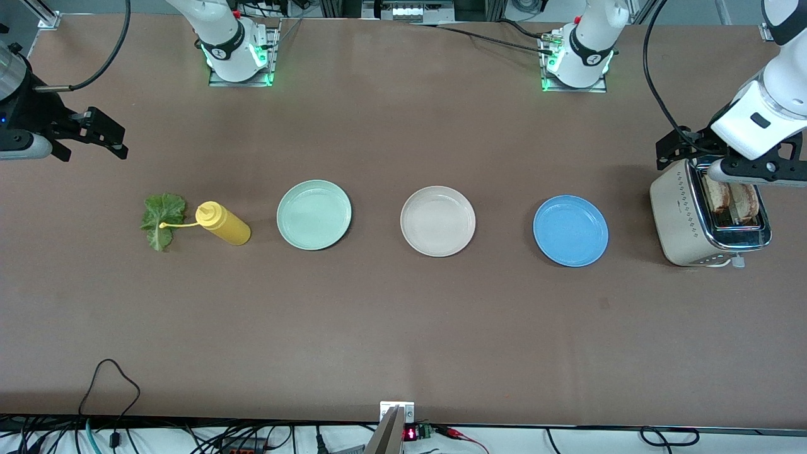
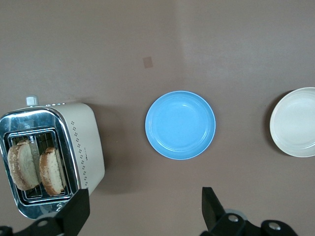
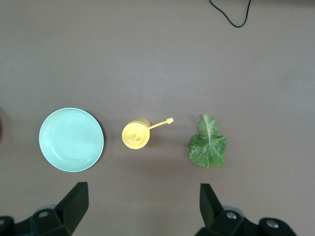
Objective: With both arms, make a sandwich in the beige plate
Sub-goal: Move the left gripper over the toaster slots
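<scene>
Across the brown table (image 1: 403,328) both white arms reach out from their bases to the two ends, each bent so its wrist looks straight down. At its own end the left arm holds the left gripper (image 2: 142,214) up in the air over the table just beside the cream toaster (image 1: 681,214), jaws standing wide apart with nothing between them; the two bread slices (image 2: 37,167) stand upright in the toaster's slots, brown crusts showing, off to one side of the jaws and untouched. At the other end the right gripper (image 3: 142,209) hangs above the table with its jaws likewise spread and empty; the lettuce leaf (image 1: 162,219) lies flat on the table below and to one side of them, with the yellow squeeze bottle (image 1: 222,223) just beside it, standing upright with its thin nozzle pointing toward the leaf. Three plates sit in a row down the middle of the table, well apart from one another: the mint-green plate (image 1: 314,214) next to the bottle, the beige plate (image 1: 437,221) in the centre, and the blue plate (image 1: 570,231) toward the toaster. The beige plate holds nothing and sits well away from both sets of jaws, showing only at the edge of the left wrist view.
</scene>
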Motion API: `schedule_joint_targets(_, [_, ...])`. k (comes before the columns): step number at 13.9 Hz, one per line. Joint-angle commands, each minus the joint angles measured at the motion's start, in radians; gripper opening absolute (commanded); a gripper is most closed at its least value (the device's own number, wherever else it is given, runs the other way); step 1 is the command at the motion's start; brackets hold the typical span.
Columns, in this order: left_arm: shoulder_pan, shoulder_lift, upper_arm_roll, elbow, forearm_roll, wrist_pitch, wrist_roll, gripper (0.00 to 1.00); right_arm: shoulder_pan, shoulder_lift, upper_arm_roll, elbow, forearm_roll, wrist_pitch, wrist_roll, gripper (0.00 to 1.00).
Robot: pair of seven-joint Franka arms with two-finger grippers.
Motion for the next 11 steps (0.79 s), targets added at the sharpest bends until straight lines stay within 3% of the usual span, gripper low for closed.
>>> schedule_joint_targets(1, [-0.003,-0.008,0.005,0.008,-0.008,-0.010,-0.010,1.00,-0.005,0.002,0.011,0.012,-0.015,-0.015,0.018,1.00])
schedule_joint_targets(11, [-0.001,-0.005,0.015,0.008,-0.010,-0.095,-0.021,1.00,-0.005,0.002,0.013,0.012,-0.015,-0.015,0.019,1.00])
